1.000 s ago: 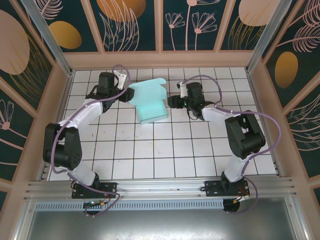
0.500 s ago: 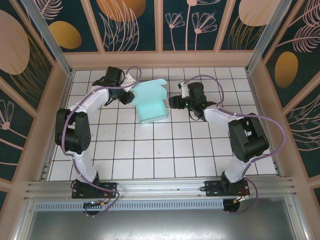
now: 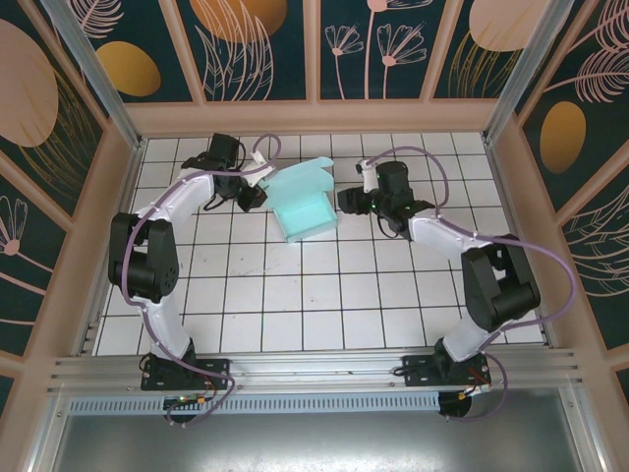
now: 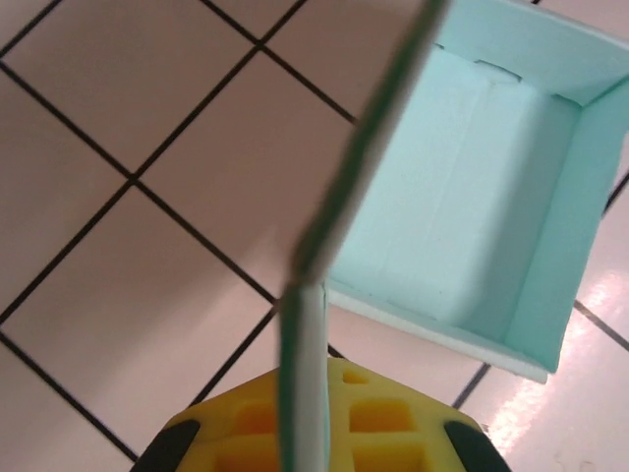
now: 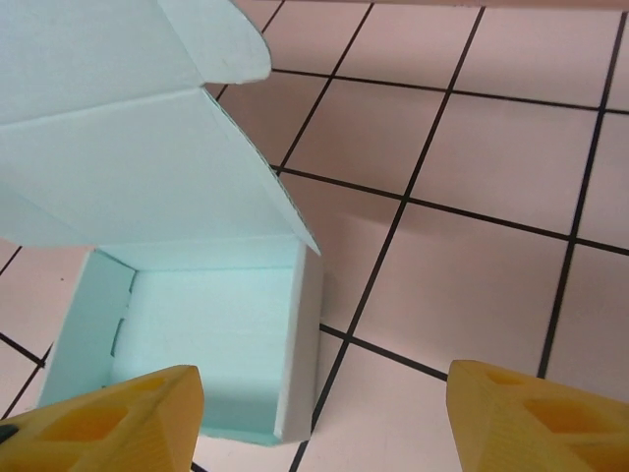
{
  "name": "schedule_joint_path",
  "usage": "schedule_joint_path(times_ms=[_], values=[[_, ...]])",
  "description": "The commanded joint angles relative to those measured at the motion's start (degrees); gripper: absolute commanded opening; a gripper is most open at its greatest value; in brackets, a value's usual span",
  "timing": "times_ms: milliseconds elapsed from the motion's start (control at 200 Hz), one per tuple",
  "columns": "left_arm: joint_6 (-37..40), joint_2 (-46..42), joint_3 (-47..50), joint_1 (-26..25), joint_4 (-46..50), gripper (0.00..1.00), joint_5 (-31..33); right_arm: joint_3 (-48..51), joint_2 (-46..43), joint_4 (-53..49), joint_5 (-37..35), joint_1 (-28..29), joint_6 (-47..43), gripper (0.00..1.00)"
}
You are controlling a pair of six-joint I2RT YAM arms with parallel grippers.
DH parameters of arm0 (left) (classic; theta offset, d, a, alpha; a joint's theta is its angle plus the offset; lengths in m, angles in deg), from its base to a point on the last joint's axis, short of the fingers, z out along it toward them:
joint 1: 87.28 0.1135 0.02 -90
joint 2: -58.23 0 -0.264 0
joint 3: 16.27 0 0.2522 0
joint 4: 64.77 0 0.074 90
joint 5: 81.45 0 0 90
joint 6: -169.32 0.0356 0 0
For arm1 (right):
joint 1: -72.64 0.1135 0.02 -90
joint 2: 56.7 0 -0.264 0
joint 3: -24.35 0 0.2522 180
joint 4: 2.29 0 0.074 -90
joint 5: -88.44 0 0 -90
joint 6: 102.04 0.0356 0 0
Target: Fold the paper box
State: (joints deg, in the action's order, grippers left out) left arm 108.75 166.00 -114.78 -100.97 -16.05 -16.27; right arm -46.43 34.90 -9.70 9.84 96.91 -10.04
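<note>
This is a purpose-built robot test cell in a lab, not a lived-in room. The tabletop (image 3: pixel 324 295) is a white surface ruled with a black grid, boxed in on the left, right and far sides by pale wooden framing (image 3: pixel 314 116). That framing holds printed backdrop panels (image 3: pixel 393 49) of dark teal with gold discs and line-drawn plants. Bare aluminium rails (image 3: pixel 314 369) and a perforated metal strip (image 3: pixel 314 404) run along the near edge. The left arm (image 3: pixel 133 270) and right arm (image 3: pixel 496 285) are bolted there, trailing purple cables (image 3: pixel 539 251). A paper box (image 3: pixel 305 206) sits on the grid between them.
</note>
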Motion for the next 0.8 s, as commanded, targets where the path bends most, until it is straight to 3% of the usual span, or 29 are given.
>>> schedule_joint_path(times_ms=[0,165,300,566,796], values=[[3.61,-2.3,-0.77,-0.85,2.61,0.0,-7.35,1.47,-4.72,-2.69,0.19,-0.64,-4.35,0.67],[5.84,-1.38,-1.24,-2.03,5.07,0.0,-10.76,-0.15,-8.17,-11.01,4.3,-0.71,-11.68,0.67],[7.08,-1.35,-0.77,-3.39,6.48,0.0,-11.01,-2.97,-10.23,-18.3,2.49,-0.87,-15.55,0.66],[8.75,-0.53,0.04,-5.97,9.08,0.0,-7.0,-8.52,-11.08,-31.75,0.73,-0.97,-20.67,0.6],[9.32,1.39,-0.36,-7.57,11.07,0.0,-3.78,-14.08,-9.01,-42.93,4.19,-0.98,-26.87,0.58]])
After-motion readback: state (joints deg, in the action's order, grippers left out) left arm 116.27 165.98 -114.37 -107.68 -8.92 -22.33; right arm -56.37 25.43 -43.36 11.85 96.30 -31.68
